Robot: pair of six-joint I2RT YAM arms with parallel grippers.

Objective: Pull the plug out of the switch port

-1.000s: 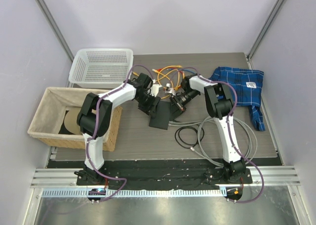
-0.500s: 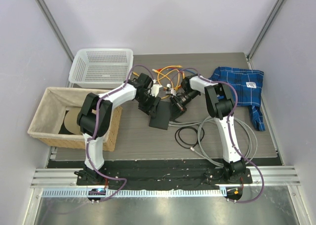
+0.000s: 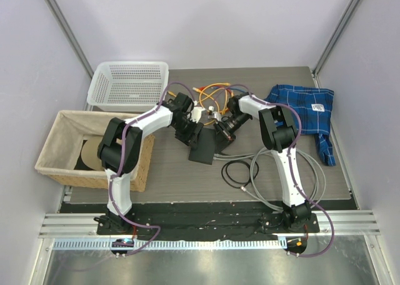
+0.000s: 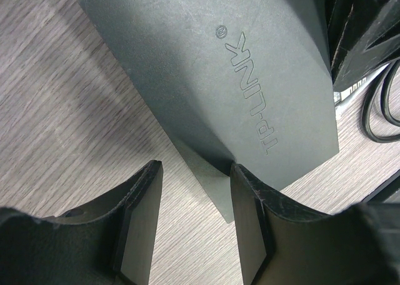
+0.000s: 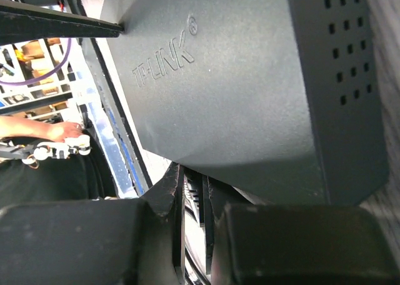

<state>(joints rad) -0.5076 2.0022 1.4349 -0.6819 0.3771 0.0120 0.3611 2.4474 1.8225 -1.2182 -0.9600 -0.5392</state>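
The switch (image 3: 204, 149) is a flat matte-black box marked TP-LINK, lying mid-table between my two grippers. In the left wrist view the switch (image 4: 237, 79) fills the top, and one corner of it reaches into the gap of my left gripper (image 4: 195, 229), which is open. In the top view my left gripper (image 3: 189, 135) is at the switch's far left edge. My right gripper (image 3: 220, 132) is at its far right edge. In the right wrist view the switch (image 5: 237, 79) looms above my right gripper (image 5: 197, 235), which is shut on a thin black ribbed plug (image 5: 201, 200) at the switch's edge.
Orange cables (image 3: 212, 97) lie behind the switch. A grey cable coil (image 3: 250, 169) lies front right. A blue plaid cloth (image 3: 306, 110) lies at the right. A white mesh basket (image 3: 128, 82) and a wicker basket (image 3: 62, 154) stand at the left.
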